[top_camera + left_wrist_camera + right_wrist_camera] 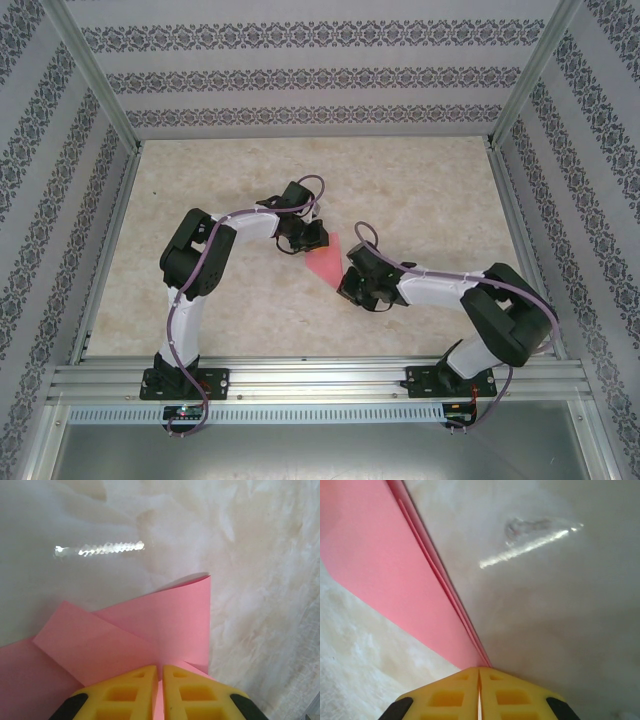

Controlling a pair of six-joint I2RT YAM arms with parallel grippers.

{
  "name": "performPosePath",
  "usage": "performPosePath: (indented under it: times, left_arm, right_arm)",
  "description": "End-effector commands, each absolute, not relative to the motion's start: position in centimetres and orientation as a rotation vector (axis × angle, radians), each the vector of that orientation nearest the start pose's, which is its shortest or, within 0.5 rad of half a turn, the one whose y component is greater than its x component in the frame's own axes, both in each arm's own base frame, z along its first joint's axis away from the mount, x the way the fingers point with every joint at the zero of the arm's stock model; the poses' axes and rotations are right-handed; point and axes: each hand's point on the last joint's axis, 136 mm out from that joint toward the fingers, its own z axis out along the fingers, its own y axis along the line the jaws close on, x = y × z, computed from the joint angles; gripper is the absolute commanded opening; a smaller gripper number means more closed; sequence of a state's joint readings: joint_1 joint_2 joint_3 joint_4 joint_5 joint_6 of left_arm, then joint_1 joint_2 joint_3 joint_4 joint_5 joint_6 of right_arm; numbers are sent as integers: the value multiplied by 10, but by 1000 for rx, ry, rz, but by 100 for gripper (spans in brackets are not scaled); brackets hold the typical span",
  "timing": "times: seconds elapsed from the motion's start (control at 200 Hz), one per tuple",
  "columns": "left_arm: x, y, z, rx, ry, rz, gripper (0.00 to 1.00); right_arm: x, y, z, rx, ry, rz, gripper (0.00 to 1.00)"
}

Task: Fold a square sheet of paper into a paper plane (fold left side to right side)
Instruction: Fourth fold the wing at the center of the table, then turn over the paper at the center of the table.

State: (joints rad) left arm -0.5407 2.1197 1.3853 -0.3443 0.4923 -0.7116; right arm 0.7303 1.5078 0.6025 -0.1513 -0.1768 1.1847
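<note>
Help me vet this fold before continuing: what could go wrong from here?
1. The left pincer only presses on the pink paper while the right pincer clamps it; pulling apart could tear it.
2. The right pincer grips only a narrow tip of its stacked layers, which might slip or shift.
3. Its upper flap looks slightly lifted, so the crease may spring open.

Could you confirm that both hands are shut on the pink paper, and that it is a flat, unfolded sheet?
Not quite: the pink paper is already folded, with overlapping creased flaps in the left wrist view. Only the right hand is shut on it; the left hand is slightly open.
</note>
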Motion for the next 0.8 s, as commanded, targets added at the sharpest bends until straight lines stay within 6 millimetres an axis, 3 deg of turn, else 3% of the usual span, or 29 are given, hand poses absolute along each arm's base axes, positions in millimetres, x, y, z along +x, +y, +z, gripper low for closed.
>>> performPosePath:
  times: [0.0,0.15,0.2,0.31,0.415,0.505,0.644,0.794]
  left_arm:
    - [374,-301,-2,-97,2923,-828,15]
    - [378,-311,21,-85,2882,-908,19]
    - [382,-315,36,-73,2855,-947,23]
    - [390,-322,76,-31,2793,-1000,32]
    - [396,-313,116,-35,2719,-1017,40]
    - [395,-294,136,-77,2671,-1004,46]
    - [381,-268,132,-187,2639,-1007,53]
    - [366,-269,107,-280,2609,-1120,57]
  right_arm:
    - [172,195,-24,669,3013,543,10]
    - [191,194,12,499,2917,615,12]
    - [201,193,30,425,2859,644,13]
    - [220,188,63,282,2737,698,25]
    - [237,186,88,152,2631,768,31]
    - [252,191,107,46,2534,823,39]
    - [272,210,123,-126,2433,907,51]
    - [298,229,109,-238,2425,950,56]
